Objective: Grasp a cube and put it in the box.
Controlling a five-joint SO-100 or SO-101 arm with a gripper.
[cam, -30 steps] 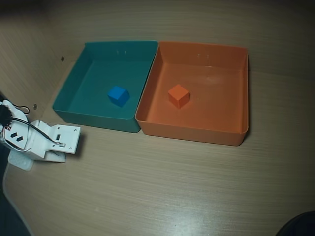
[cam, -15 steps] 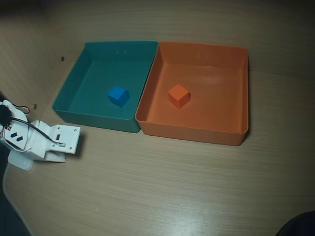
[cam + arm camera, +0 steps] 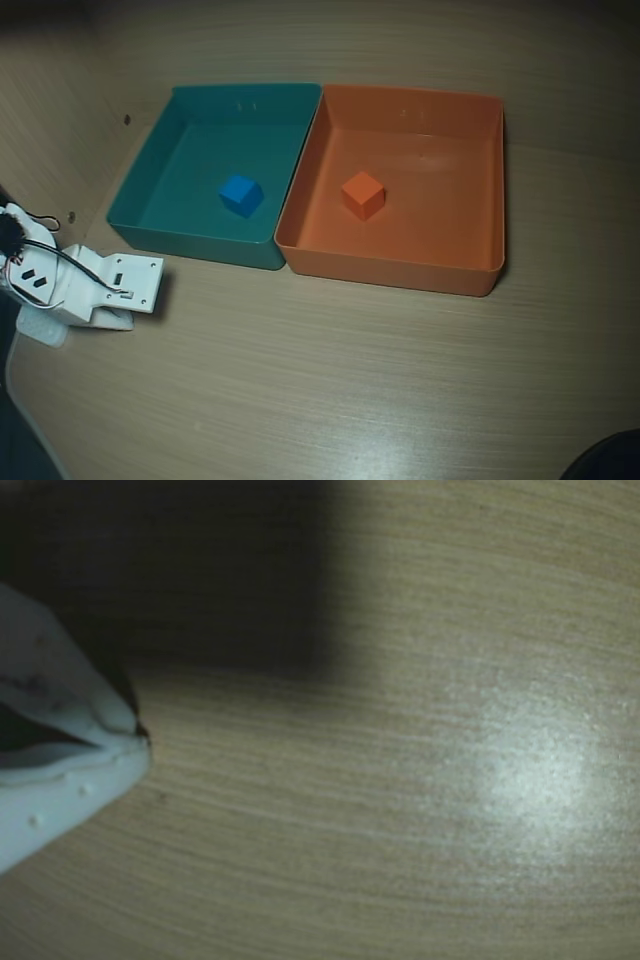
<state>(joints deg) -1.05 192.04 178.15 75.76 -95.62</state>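
Note:
The small orange cube (image 3: 362, 194) lies inside the orange box (image 3: 490, 200), a little left of its middle. My arm (image 3: 100, 285) rests folded at the left edge of the table in the overhead view, close to the teal tray. In the wrist view my gripper (image 3: 138, 736) enters from the left edge. Its white fingers (image 3: 70, 780) meet at the tips with nothing between them, just above bare wood. The wrist view shows neither the cube nor the box.
A teal tray (image 3: 140, 190) stands against the orange box's left wall and holds a small blue cube (image 3: 241, 194). The wooden tabletop (image 3: 330, 380) spreads in front of both trays. A dark shape (image 3: 610, 462) sits at the bottom right corner.

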